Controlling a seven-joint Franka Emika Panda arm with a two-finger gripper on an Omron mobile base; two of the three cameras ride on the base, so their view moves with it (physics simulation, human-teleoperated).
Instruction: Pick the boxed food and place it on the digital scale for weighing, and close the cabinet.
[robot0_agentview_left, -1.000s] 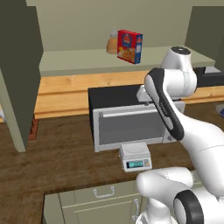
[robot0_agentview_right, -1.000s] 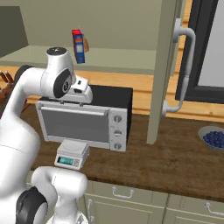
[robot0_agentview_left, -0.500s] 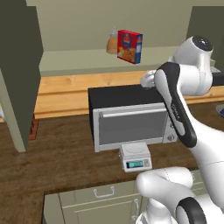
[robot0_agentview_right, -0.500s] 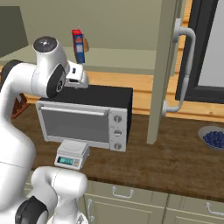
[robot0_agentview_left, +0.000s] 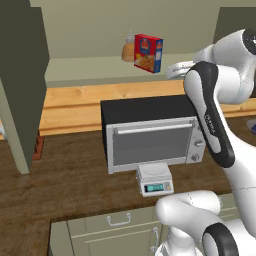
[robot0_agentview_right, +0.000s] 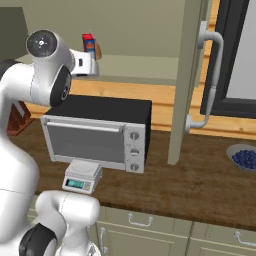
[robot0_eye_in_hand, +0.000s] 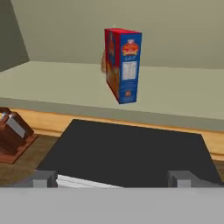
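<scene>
Boxed food stands upright on the open cabinet shelf, just in front of an amber bottle, w/ the robot's claw spread wide and empty, hovering above the toaster oven facing the box. Digital scale sits near the counter front edge, just in front of the oven.

Box: red front, blue side, yellow-orange food picture. Bottle: amber, pale cap. Cabinet: olive-green, silver handle. Toaster oven: black top, silver front. Scale: light grey, teal display. Counter: dark wood grain. Bowl: grey, blue berries.
</scene>
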